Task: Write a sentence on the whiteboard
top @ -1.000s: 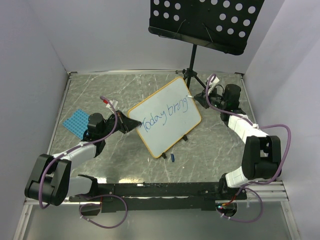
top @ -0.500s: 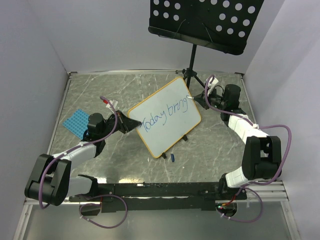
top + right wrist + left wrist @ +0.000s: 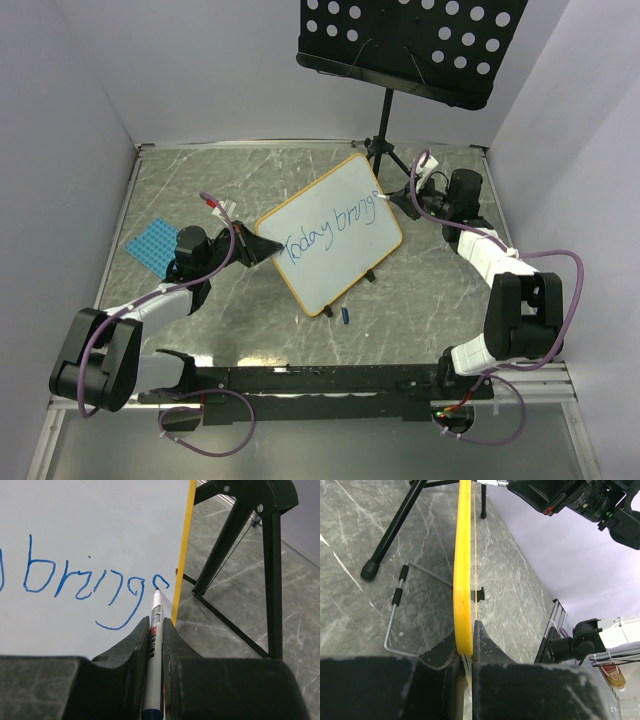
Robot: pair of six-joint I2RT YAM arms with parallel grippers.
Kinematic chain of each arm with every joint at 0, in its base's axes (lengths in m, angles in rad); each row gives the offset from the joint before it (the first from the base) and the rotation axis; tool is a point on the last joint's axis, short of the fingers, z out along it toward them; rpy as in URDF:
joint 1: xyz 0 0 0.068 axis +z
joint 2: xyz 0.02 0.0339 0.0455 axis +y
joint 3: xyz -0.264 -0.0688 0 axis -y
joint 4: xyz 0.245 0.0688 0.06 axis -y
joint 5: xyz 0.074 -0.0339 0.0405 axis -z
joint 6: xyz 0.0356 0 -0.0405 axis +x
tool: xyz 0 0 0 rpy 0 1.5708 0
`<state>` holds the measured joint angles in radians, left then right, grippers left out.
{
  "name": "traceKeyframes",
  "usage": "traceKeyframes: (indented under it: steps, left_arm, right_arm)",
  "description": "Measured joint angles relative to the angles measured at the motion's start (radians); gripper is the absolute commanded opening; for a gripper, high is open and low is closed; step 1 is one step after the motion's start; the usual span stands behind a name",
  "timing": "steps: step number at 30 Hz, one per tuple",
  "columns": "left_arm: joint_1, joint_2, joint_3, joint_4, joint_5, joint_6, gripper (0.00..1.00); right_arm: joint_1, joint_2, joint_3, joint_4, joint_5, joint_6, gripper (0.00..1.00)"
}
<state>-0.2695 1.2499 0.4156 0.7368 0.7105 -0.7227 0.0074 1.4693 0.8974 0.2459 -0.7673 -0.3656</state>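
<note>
Two grippers are engaged. The whiteboard [image 3: 320, 275] stands on edge at the centre of the top view, on the grey marble table [image 3: 200, 180], below the black music stand [image 3: 410, 45]. The left gripper [image 3: 468, 642] is closed narrow on the board's yellow frame at its left edge. The right gripper [image 3: 155, 630] is clamped around a white marker [image 3: 153, 655], its blue tip touching the board surface near the right-hand frame, at the last letter. The sentence [image 3: 335, 230] reads "Today brings" in blue. A blue mat [image 3: 152, 244] lies at left; a small blue item [image 3: 346, 316] lies just below the board, identity unclear
</note>
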Motion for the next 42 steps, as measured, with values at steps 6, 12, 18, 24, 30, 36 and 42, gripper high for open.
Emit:
traceKeyframes:
  steps: [6,12,18,24,30,36,42]
  left_arm:
    - [0.0,0.0,0.0,0.0,0.0,0.0,0.01]
    - [0.0,0.0,0.0,0.0,0.0,0.0,0.01]
    - [0.0,0.0,0.0,0.0,0.0,0.0,0.01]
    - [0.0,0.0,0.0,0.0,0.0,0.0,0.01]
    - [0.0,0.0,0.0,0.001,0.0,0.0,0.01]
    - [0.0,0.0,0.0,0.001,0.0,0.0,0.01]
    - [0.0,0.0,0.0,0.001,0.0,0.0,0.01]
  right_arm:
    - [-0.022,-0.001,-0.002,-0.024,0.008,-0.01,0.0]
    - [-0.028,-0.008,-0.015,-0.037,0.016,-0.03,0.0]
    - [-0.028,-0.027,-0.037,-0.069,0.014,-0.048,0.0]
    - [-0.027,-0.047,-0.049,-0.108,-0.004,-0.05,0.0]
    - [-0.027,-0.119,-0.049,-0.13,-0.039,-0.019,0.0]
    - [-0.024,-0.24,-0.048,-0.132,-0.084,0.04,0.0]
    - [0.003,-0.342,-0.048,-0.16,-0.138,0.066,0.0]
